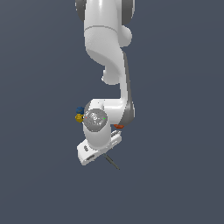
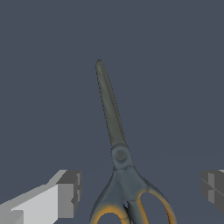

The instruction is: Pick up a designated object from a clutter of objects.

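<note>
The scissors [image 2: 114, 127] lie flat on the dark floor, with orange-tan ring handles and long grey blades closed together. In the wrist view they lie between my two fingers [image 2: 65, 194], handles toward the camera. My gripper [image 2: 140, 192] is open and wide, one finger on each side of the pivot and handles, touching neither. In the exterior view my gripper [image 1: 99, 148] hangs over the scissors, and only the blades stick out from under the hand.
A blue-and-yellow lump [image 1: 79, 113] lies beside the wrist on the exterior view's left. A sliver of the orange-red ball [image 1: 118, 126] shows under the arm on the exterior view's right. The floor is plain dark grey.
</note>
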